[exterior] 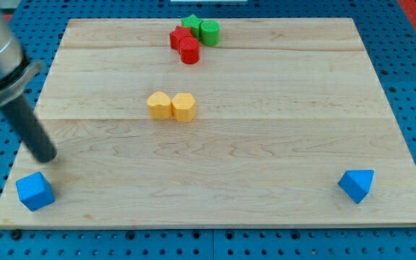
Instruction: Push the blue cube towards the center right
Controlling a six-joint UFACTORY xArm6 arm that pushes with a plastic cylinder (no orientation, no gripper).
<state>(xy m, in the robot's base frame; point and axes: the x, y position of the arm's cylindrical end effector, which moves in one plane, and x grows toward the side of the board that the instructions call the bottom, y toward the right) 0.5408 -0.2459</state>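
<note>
The blue cube (35, 191) sits at the board's bottom left corner. My tip (46, 157) rests on the board just above the cube and slightly to its right, a small gap apart; the dark rod slants up to the view's left. A blue triangular block (357, 185) lies at the bottom right.
Two yellow blocks (171, 106) touch side by side left of the board's centre. At the top centre two red blocks (185, 43), a green star (191, 24) and a green cylinder (209, 32) cluster together. The wooden board (266, 152) lies on a blue pegboard.
</note>
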